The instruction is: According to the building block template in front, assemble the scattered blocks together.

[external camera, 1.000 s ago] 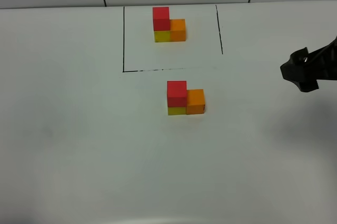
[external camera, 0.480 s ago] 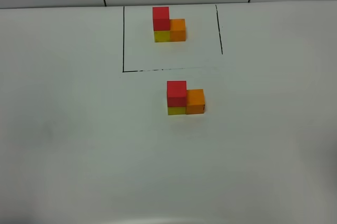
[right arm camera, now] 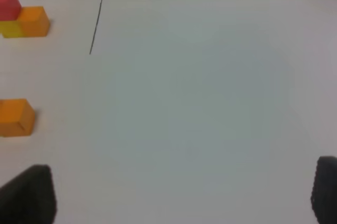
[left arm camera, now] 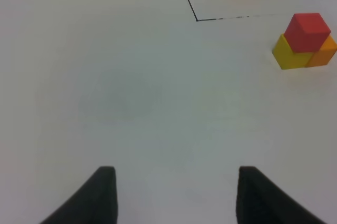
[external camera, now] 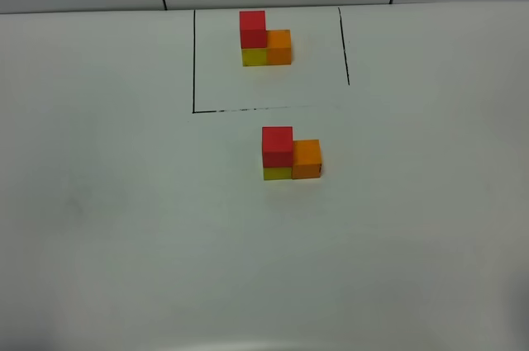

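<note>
Three loose blocks [external camera: 291,154] now sit mid-worktop, red on yellow with orange alongside, copying the template [external camera: 265,40] near the far edge, so I'd call it done. Left pincer [left arm camera: 174,195] looks parted with nothing in it; right pincer [right arm camera: 181,195] gapes wide, empty.

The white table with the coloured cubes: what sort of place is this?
Probably a robot test bench. A plain white table bears a hand-drawn black outline framing a block template, with a matching stack of cubes just outside it.
</note>
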